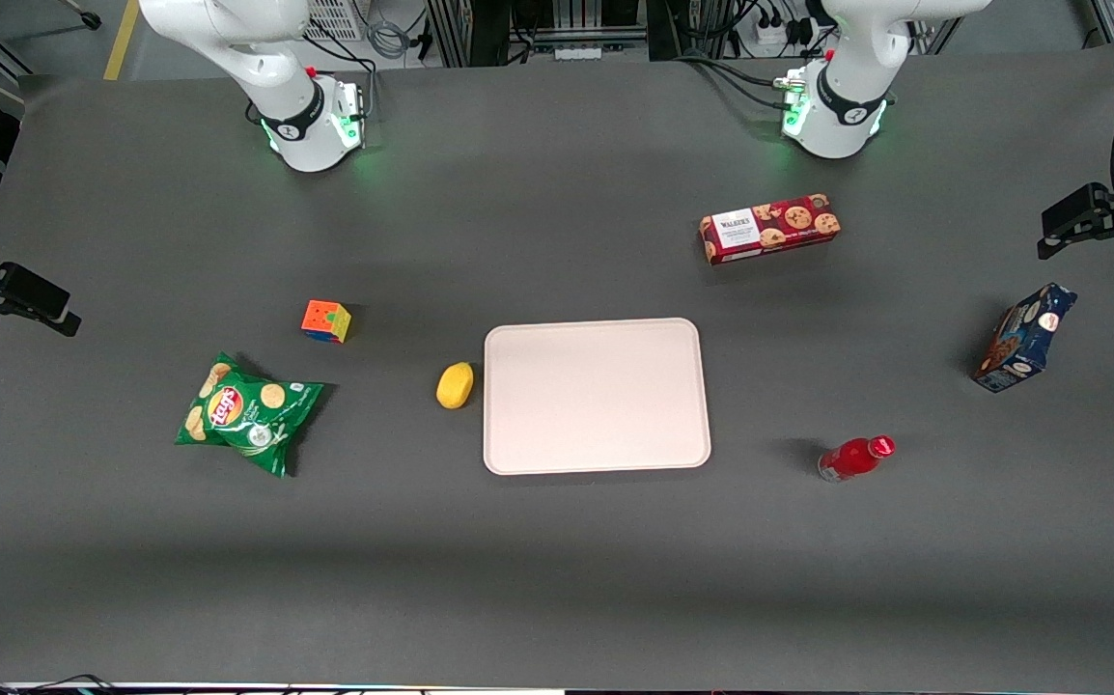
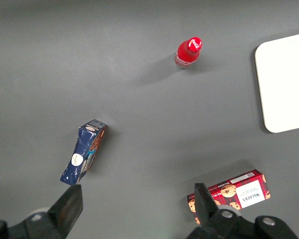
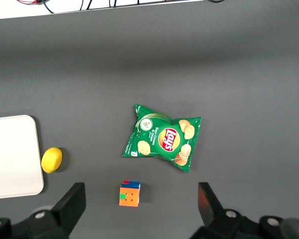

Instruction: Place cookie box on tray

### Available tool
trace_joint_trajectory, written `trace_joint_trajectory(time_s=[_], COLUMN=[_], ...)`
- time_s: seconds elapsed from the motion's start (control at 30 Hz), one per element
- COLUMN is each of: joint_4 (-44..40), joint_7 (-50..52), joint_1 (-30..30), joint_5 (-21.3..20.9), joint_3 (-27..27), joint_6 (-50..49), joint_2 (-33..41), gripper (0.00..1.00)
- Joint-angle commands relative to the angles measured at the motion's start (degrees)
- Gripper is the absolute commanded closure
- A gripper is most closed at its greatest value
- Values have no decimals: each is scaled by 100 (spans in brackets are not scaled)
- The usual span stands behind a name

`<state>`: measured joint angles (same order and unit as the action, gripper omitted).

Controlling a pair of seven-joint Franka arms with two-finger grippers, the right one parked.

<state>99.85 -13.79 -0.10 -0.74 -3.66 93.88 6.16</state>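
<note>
Left wrist view shows the gripper [image 2: 134,211] with fingers [image 2: 70,206] spread, empty, above the cookie box [image 2: 83,158].

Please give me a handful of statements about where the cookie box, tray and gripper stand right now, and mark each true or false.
1. The cookie box already lies on the tray. False: it stands on the table toward the working arm's end, apart from the tray.
2. The tray has nothing on it. True.
3. The gripper is shut on the cookie box. False: it is open, high above the table, holding nothing.
4. A lemon lies beside the tray. True.
5. The red bottle lies on its side. False: it stands upright on the table.
</note>
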Motion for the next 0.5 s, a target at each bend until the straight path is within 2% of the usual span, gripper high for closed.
trace_joint_trajectory(time_s=[0.0, 0.47], joint_4=[-27, 8], joint_7=[-10, 52], joint_1=[-43, -52], joint_5=[-31, -31], joint_3=[-3, 59], joint_6=[43, 34], joint_2=[17, 17], gripper=[0, 0])
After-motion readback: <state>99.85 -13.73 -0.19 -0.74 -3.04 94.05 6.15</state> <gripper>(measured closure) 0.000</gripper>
